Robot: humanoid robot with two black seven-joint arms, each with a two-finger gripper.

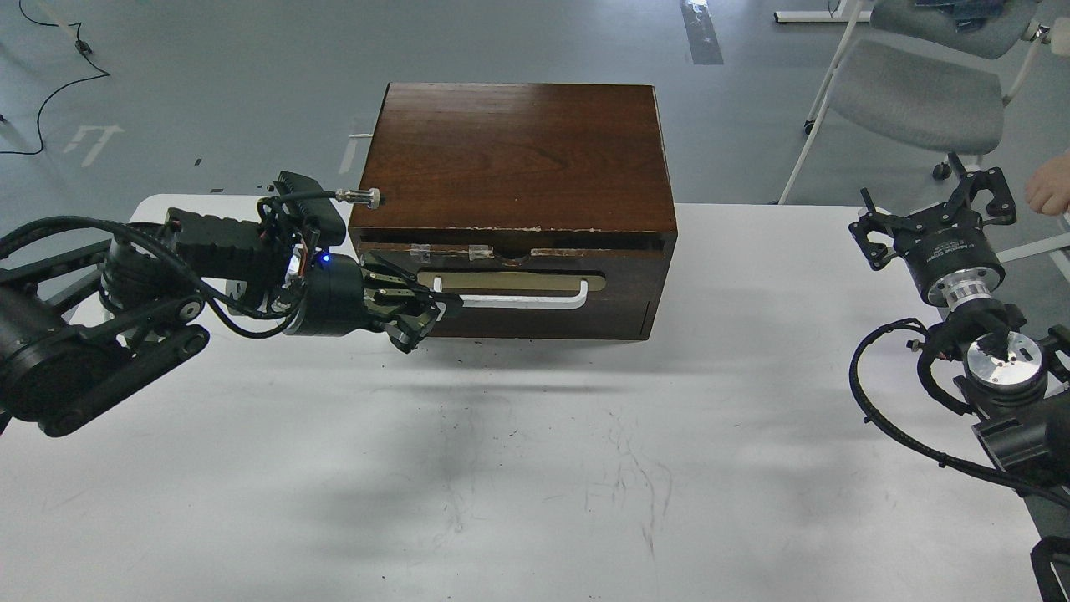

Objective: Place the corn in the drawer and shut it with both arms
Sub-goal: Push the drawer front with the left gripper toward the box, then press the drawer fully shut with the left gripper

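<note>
Head view: the left gripper point(422, 313) is seen at the left end of the drawer point(510, 288) front, its fingers set at a narrow gap around or just against the left end of the white bar handle point(518, 298); whether the bar is actually clamped can't be told, since the fingertips overlap it in dark on dark. The drawer looks shut or nearly so, only a thin dark slot being shown under the cabinet point(518, 155) top. The handle's long axis runs straight away from the left gripper toward its right, approx. level with the fingers, so a pull toward the robot would be taken at one end of the bar, not its middle. The right gripper point(936, 209) is held well apart, far off to the right of the cabinet, claws spread wide & empty, pointing away from the robot. The left arm is thus much the nearer to the drawer. No corn is seen anywhere on the table point(535, 468); it is judged to be inside the drawer or out of view, w/ no way of telling which.
</note>
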